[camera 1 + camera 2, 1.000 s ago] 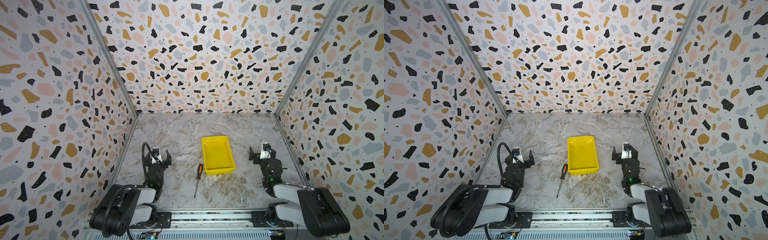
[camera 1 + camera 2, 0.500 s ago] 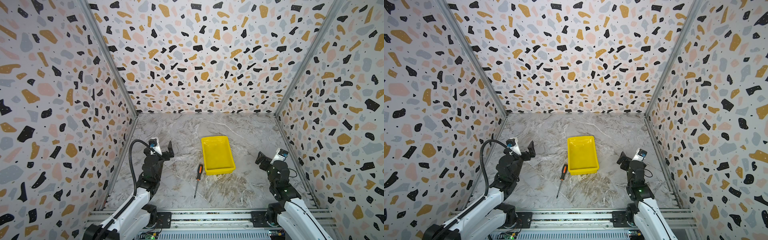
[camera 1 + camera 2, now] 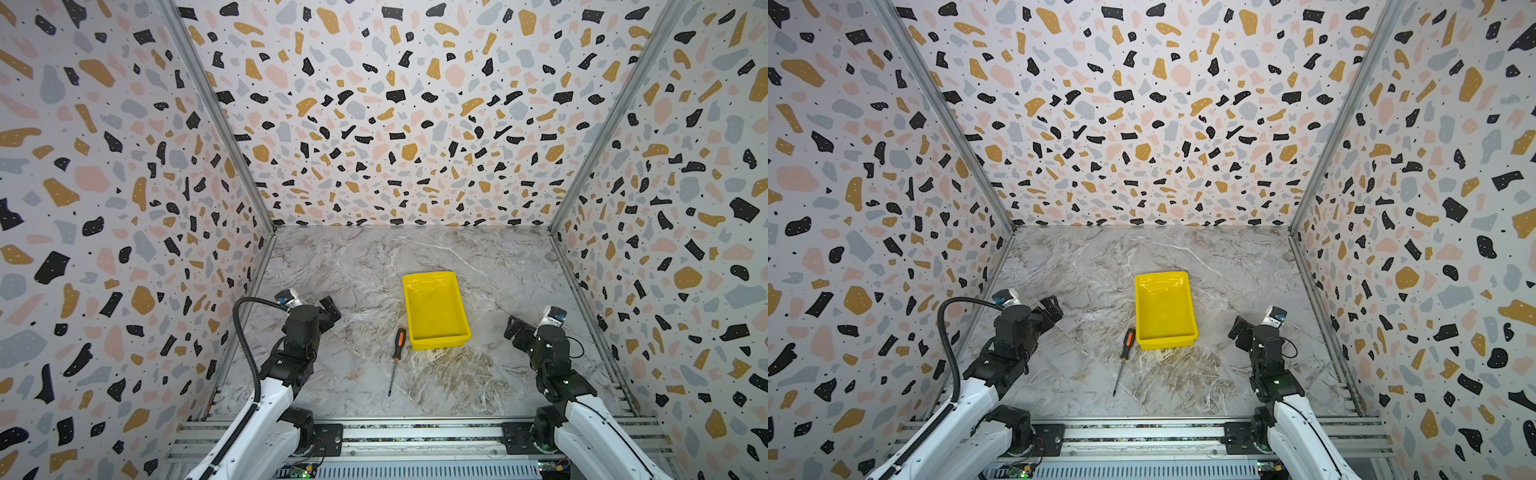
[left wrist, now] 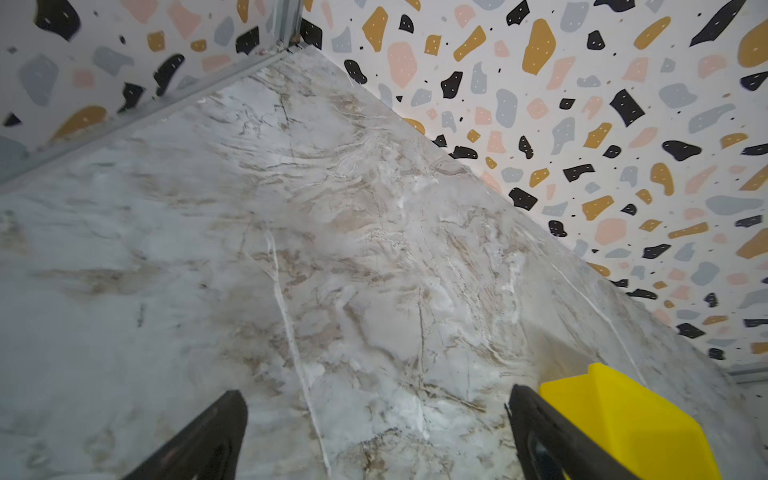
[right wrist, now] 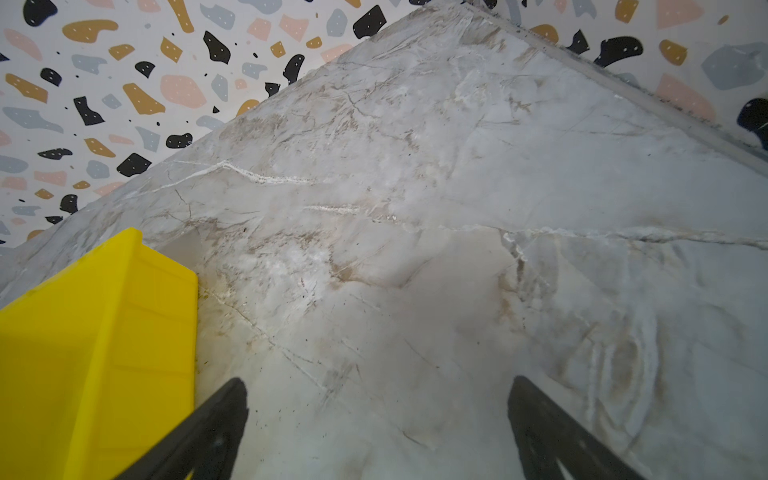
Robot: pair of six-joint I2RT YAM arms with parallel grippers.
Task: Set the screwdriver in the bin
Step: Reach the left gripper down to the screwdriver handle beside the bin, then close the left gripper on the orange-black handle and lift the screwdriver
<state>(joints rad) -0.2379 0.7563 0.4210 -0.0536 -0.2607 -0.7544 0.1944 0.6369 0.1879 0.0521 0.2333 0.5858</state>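
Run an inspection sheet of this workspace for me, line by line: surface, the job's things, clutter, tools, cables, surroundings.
Surface: marble-patterned table, flat, with brown veining toward the front.
Job's things: screwdriver lies flat on the table outside the bin, close by its near left corner, handle toward the bin, tip toward the rail; bin upright and empty.
Clutter: nothing seen.
Tools: left tool open, empty, left of the bin; right tool open, empty, right of the bin.
Cables: black ribbed hose loops beside the left arm.
Surroundings: terrazzo-patterned walls on three sides; rail along the front.
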